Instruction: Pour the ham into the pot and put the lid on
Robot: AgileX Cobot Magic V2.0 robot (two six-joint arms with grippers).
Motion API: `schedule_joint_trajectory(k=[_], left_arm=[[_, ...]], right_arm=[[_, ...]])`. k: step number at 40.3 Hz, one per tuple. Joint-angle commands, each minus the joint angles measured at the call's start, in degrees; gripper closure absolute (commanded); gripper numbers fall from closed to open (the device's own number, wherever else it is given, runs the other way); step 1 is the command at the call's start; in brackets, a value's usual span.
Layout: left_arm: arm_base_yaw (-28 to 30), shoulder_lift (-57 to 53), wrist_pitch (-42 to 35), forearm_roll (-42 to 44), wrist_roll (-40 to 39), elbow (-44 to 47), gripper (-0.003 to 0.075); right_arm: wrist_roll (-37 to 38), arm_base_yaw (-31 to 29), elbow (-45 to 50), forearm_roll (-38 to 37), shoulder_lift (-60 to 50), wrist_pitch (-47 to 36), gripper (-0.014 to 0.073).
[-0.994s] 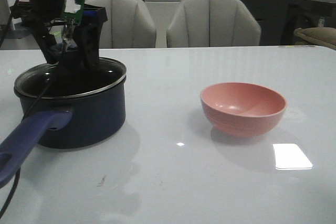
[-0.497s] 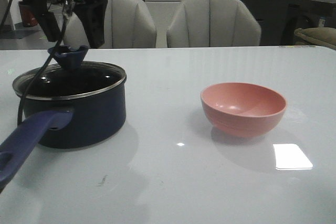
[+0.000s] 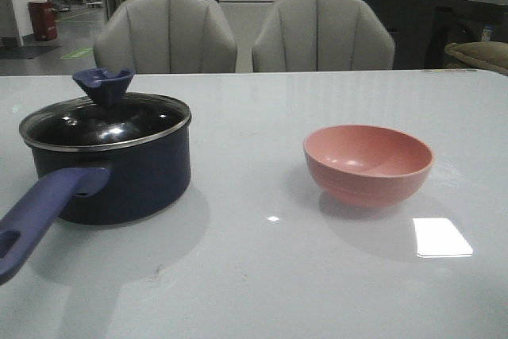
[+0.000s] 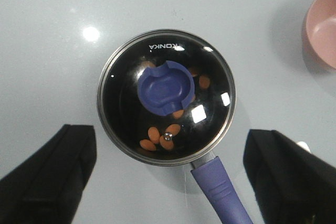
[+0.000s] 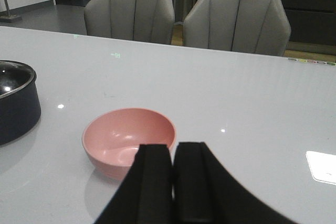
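- The dark navy pot (image 3: 119,172) stands at the left of the front view on the white table (image 3: 262,275), its long purple-blue handle (image 3: 40,216) running toward the lower left corner of that frame.
- The glass lid (image 3: 107,121) sits flat on the pot, metal rim meeting the pot's rim all round, with the blue-purple flared knob (image 3: 105,85) upright at its centre.
- In the left wrist view the lid (image 4: 166,97) fills the middle of the frame; through the glass the ham (image 4: 157,136) shows as small orange chunks on the pot's dark floor, several just below the knob in the picture and a few more peeking out at the knob's right edge.
- Glare spots on the glass hide part of the floor, so an exact count of chunks is uncertain.
- The salmon-pink bowl (image 3: 368,164) stands right of centre in the front view, well apart from the pot; its inside looks bare in both the front and right wrist views.
- The left gripper (image 4: 168,182) hangs above the lidded pot, its black fingers (image 4: 50,177) spread wide at the lower corners of the frame, grasping nothing.
- The right gripper (image 5: 173,182) is clenched, its two fingers pressed together with nothing between them, at the bottom centre of its frame just in front of the bowl (image 5: 128,140).
- Two grey chairs (image 3: 321,33) stand behind the table's far edge.
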Motion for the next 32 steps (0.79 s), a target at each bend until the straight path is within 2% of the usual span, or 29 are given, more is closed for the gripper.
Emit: schedule_joint_trajectory(k=[1,18,26,32], left_arm=[[-0.5,-9.7,-7.2,-0.7,0.3,4.6,0.0116],[-0.5,-40.9,-32.3,-1.3,0.3,37.9,0.0116],[-0.5,-59.9,-45.0,-1.7,0.3,55.1,0.0117],[-0.5,-74.0,-49.9,-1.7,0.3,65.5,0.0117]], right_arm=[[-0.1,0.1,-1.6,-0.2,0.4,-4.4,0.0435],[-0.1,0.1,-1.6,-0.2,0.4,-4.4,0.0435],[-0.1,0.1,-1.6,-0.2,0.4,-4.4,0.0435],[-0.1,0.1,-1.6,-0.2,0.4,-4.4,0.0435]])
